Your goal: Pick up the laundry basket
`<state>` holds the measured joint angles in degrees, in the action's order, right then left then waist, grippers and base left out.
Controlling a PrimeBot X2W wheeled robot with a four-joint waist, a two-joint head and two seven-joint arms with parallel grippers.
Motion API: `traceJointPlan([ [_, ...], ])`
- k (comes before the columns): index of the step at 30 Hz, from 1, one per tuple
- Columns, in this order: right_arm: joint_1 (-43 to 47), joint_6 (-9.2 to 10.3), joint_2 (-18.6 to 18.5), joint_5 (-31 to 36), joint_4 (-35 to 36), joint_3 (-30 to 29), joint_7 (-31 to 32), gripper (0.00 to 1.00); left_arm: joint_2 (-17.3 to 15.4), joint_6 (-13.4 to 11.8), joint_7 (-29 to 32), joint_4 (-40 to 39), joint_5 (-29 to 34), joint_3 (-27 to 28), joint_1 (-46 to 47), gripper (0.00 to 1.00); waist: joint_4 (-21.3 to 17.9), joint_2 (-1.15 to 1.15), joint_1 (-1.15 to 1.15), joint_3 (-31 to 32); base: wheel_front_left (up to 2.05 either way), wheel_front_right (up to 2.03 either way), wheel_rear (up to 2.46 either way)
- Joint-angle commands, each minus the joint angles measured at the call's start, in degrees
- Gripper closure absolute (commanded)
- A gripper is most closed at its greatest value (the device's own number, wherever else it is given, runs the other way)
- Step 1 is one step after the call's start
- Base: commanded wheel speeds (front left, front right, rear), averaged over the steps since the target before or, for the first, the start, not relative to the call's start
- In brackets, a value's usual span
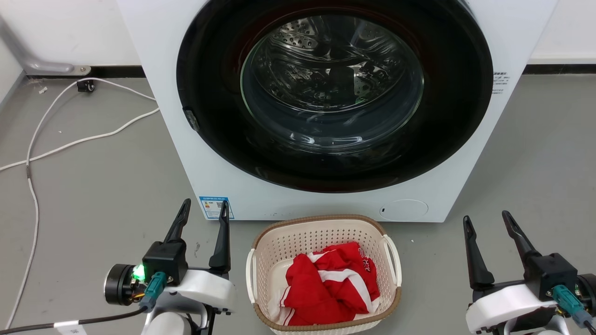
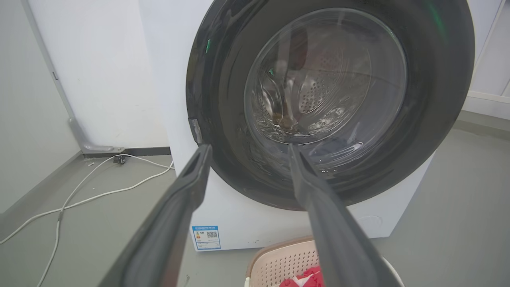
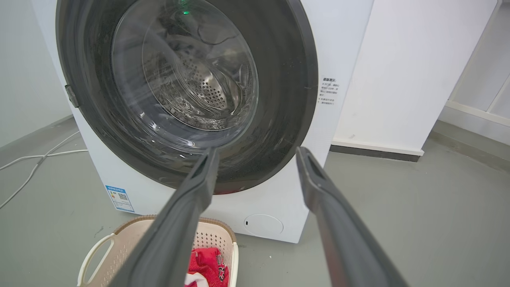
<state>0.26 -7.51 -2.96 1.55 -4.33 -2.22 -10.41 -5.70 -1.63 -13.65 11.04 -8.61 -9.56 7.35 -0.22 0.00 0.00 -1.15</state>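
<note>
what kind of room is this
Probably a laundry area, perhaps a test room rather than a home. A front-loading washer stands on a bare grey floor against a plain white wall. A basket holding red clothes sits in front of it.

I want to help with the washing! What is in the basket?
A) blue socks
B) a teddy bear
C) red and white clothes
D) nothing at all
C: red clothes with white stripes lie bunched inside the basket, which sits on the floor in front of the washer.
</note>
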Motion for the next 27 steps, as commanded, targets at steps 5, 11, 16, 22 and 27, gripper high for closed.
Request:
traceJointPlan([
  [5, 0.7, 0.04, 0.1, 2.4, 0.2, 0.1, -1.0, 0.00, 0.0, -0.2, -0.9, -0.1, 3.2, -0.1, -0.2, 0.00, 0.0, 0.00, 0.00, -0.1, 0.00, 0.00, 0.00],
  [11, 0.6, 0.04, 0.1, 4.5, 0.0, 0.0, -1.7, 0.00, 0.2, 0.0, -1.5, 0.3, 5.3, 0.1, -0.4, 0.00, 0.1, 0.00, 0.00, -0.2, 0.00, 0.00, 0.00],
  [16, 0.7, 0.04, 0.2, 4.3, -0.3, -0.4, -2.0, 0.00, 0.6, 0.4, -1.6, 0.5, 5.0, 0.6, -0.7, 0.00, 0.1, 0.00, 0.00, -0.1, 0.00, 0.00, 0.00],
  [22, 0.5, 0.04, 0.2, 3.9, -0.6, -0.4, -2.1, 0.00, 0.9, 0.5, -1.6, 0.7, 5.1, 0.9, -0.7, 0.00, 0.3, 0.00, 0.00, -0.2, 0.00, 0.00, 0.00],
  [27, 0.0, 0.04, 0.2, 3.7, -0.7, -0.4, -2.2, 0.00, 1.2, 0.8, -1.6, 0.9, 5.4, 1.1, -0.4, 0.00, 0.4, 0.00, 0.00, -0.5, 0.00, 0.00, 0.00],
])
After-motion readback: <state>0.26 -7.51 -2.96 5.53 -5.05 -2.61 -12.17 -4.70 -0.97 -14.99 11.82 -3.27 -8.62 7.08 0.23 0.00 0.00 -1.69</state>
